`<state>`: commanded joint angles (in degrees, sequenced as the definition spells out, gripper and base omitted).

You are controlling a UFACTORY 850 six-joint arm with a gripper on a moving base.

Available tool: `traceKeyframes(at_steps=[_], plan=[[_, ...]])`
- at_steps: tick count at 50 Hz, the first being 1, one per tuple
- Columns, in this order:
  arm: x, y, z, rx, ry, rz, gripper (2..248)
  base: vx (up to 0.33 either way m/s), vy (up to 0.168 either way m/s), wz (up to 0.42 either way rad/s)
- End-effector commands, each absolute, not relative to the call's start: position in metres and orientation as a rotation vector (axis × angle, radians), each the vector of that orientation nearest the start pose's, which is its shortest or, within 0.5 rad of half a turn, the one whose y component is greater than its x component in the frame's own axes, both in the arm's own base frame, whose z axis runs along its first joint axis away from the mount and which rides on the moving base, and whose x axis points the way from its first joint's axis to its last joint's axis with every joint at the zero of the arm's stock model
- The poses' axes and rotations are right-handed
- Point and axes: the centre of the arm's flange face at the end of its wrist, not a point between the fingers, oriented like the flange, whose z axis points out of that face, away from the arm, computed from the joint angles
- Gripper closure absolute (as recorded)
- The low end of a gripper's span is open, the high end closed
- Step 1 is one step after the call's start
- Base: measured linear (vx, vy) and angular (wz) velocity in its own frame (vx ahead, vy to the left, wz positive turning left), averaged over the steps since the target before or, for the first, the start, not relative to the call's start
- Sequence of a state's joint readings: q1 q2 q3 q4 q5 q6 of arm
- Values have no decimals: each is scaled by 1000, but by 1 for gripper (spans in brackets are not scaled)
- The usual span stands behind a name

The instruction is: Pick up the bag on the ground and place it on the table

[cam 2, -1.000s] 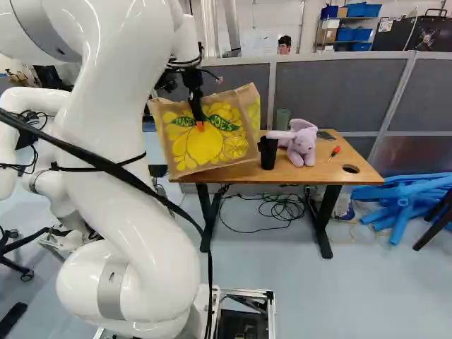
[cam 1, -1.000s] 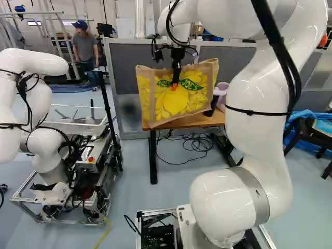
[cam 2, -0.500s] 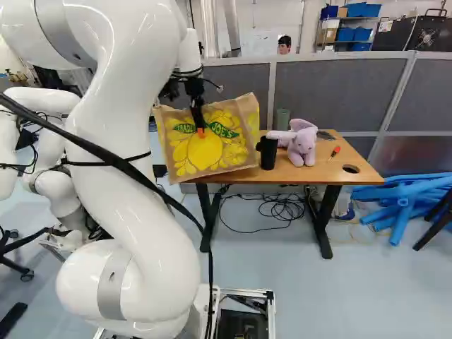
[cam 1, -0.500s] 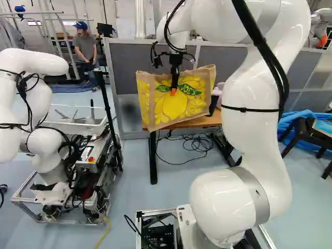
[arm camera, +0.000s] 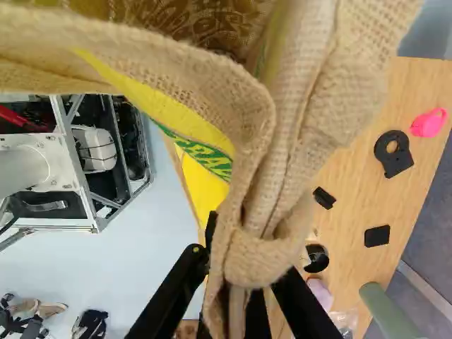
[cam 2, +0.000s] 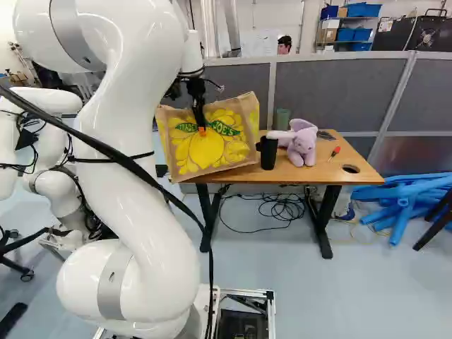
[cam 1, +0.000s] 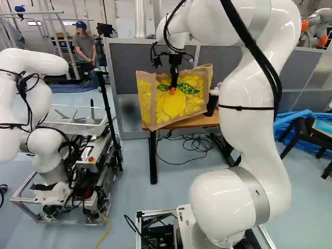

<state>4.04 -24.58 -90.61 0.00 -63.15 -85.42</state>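
Observation:
My gripper (cam 2: 202, 130) is at the front face of the tan and yellow bag (cam 2: 212, 152), at the left end of the wooden table (cam 2: 318, 175) in the right base view. The bag hangs tilted, its lower left corner out past the table's end. Whether its bottom rests on the tabletop I cannot tell. In the wrist view the gripper (arm camera: 242, 279) is shut on a bunched fold of the bag's burlap (arm camera: 258, 247), which hides the fingertips partly.
A black cup (cam 2: 268, 152) stands close beside the bag, with a purple plush toy (cam 2: 304, 145) and a red-handled tool (cam 2: 335, 151) farther along the table. Grey partitions (cam 2: 325, 92) rise behind. Another robot (cam 1: 44, 150) stands at the left of the left base view.
My arm's upper links have swung left in the left base view and right in the right one. The held bag has turned and dipped a little with the gripper. The base has stayed put.

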Motion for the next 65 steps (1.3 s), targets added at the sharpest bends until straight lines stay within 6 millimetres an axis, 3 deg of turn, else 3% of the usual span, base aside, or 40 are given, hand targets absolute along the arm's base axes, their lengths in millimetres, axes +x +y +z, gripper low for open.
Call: traceKeyframes(at_steps=[22,50,65], plan=[[624,33,592,-2277,-2217,-67,228,0,0,0],[639,33,552,-2249,-2188,6,228,0,0,0],[640,34,547,-2246,-2185,15,228,0,0,0]])
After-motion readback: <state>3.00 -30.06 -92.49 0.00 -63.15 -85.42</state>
